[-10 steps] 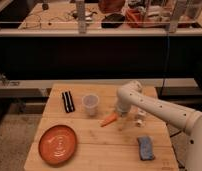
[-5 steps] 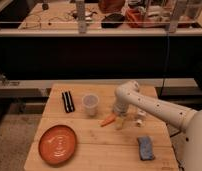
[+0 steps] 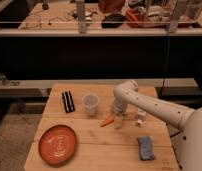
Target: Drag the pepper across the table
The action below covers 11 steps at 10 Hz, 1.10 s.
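The pepper point(image 3: 107, 121) is a small orange piece lying on the wooden table point(image 3: 94, 145), just right of the table's middle. My gripper point(image 3: 117, 119) hangs from the white arm point(image 3: 154, 105) that reaches in from the right. It is down at the table, right against the pepper's right end. Whether it touches the pepper I cannot tell.
A clear plastic cup point(image 3: 90, 104) stands just left of the arm. A black object point(image 3: 68, 100) lies at the back left. An orange plate point(image 3: 57, 144) sits front left. A blue sponge point(image 3: 144, 147) lies front right. A small white object point(image 3: 140, 117) sits right of the gripper.
The gripper has shifted slightly to the left along the table. Nothing else has moved.
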Each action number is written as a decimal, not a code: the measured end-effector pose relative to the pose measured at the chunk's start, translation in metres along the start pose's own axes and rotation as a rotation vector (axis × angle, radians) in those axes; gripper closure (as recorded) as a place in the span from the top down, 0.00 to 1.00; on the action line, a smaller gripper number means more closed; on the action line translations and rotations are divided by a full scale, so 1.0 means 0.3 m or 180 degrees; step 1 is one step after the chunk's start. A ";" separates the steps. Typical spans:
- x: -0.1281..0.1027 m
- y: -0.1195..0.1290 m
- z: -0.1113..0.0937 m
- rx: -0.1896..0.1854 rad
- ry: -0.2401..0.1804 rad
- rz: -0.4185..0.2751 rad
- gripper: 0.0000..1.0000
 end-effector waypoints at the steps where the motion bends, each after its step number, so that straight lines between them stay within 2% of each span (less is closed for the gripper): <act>1: -0.002 0.000 0.000 -0.0004 0.0003 0.0004 0.73; 4: -0.008 0.000 -0.003 -0.0004 0.0029 0.0027 0.67; 7: -0.007 0.000 -0.002 0.0003 0.0045 0.0053 0.55; 11: -0.008 0.000 -0.005 0.0006 0.0059 0.0063 0.55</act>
